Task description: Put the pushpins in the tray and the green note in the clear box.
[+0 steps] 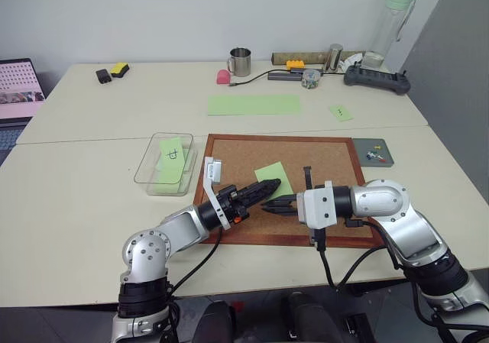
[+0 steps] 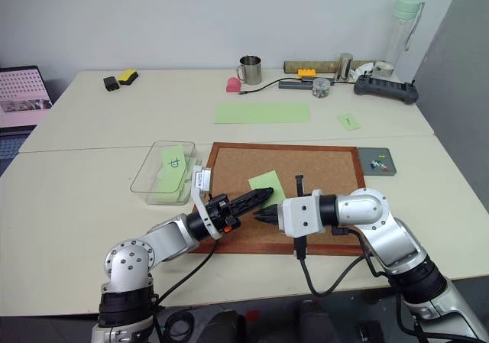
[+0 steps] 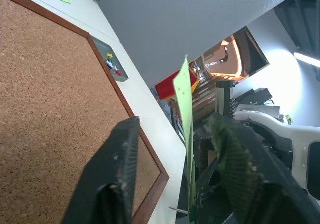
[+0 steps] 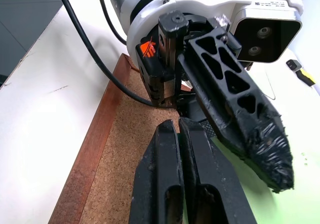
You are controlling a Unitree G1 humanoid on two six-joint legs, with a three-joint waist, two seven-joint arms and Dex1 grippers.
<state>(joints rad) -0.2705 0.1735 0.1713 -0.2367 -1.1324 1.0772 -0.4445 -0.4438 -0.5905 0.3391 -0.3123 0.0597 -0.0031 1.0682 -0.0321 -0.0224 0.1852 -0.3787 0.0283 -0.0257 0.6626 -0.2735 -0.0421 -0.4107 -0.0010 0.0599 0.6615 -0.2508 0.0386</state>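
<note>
The green note (image 1: 273, 176) is held up over the cork board (image 1: 321, 156), tilted, between the two grippers. The right gripper (image 1: 269, 204) is seen with its fingers pressed together — the note's lower edge seems to be pinched there. The left gripper (image 1: 272, 185) has its fingers partly apart, one on each side of the note, not yet closed on it. The clear box (image 1: 148, 165) sits on the counter (image 1: 92, 129) just left of the board. The tray (image 1: 372, 151) — with small pushpins (image 1: 372, 154) inside — lies by the board's right edge.
</note>
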